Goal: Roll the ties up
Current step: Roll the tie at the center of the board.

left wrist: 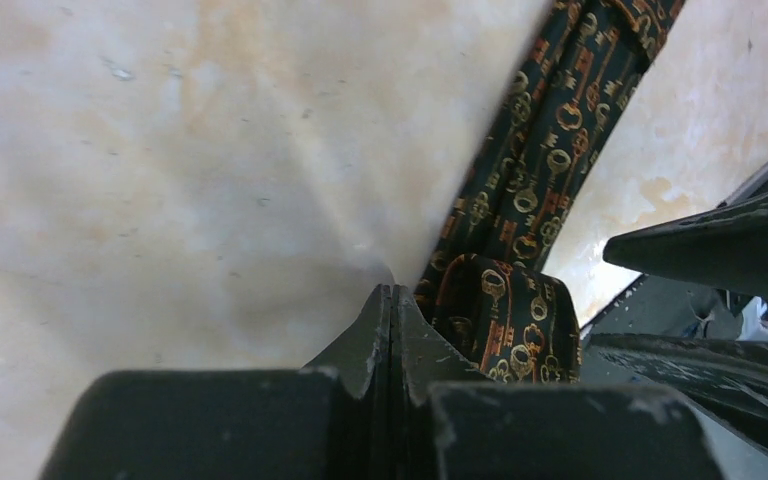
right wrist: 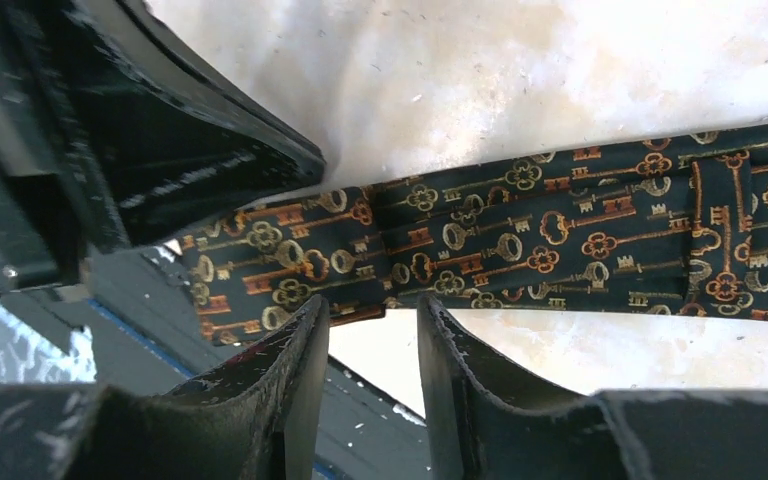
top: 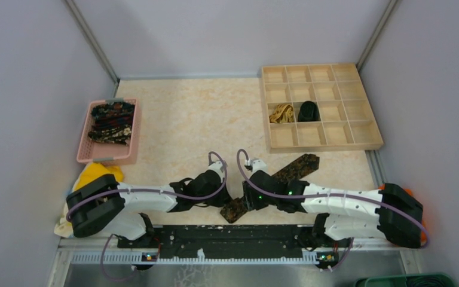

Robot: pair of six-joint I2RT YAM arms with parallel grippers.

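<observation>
The left gripper (left wrist: 391, 300) is clenched, its two fingers pressed flat against each other with the tips down at the table (top: 185, 119). No cloth shows between them. Just to the right of those tips, in its own wrist view, sits the folded-over end (left wrist: 500, 315) of the key-patterned tie (left wrist: 535, 150), and the rest of the band runs away from the fingers, up and to the right.

The right gripper (right wrist: 372, 340) is released, with a clear gap between its fingers. The same tie lies flat on the table straight across in front of its tips, close to them but not between them. Whether the tips touch the cloth cannot be told. The dark body of the left gripper sits beyond the tie, to the left of the right gripper's fingers, over the tie's near end.

From above, the two grippers meet nose to nose at one end of the tie, and the band stretches diagonally out past the right gripper.

Well beyond the right gripper is a wooden tray (top: 334, 128) of compartments. A rolled tan-gold tie (top: 282, 112) lies in a cell at its left edge and a rolled black tie (top: 308, 111) in the next cell. Well beyond the left gripper, a pink basket (top: 85, 140) holds a bundle of patterned ties (top: 112, 121). A yellow cloth (top: 98, 173) lies by the left arm's base
</observation>
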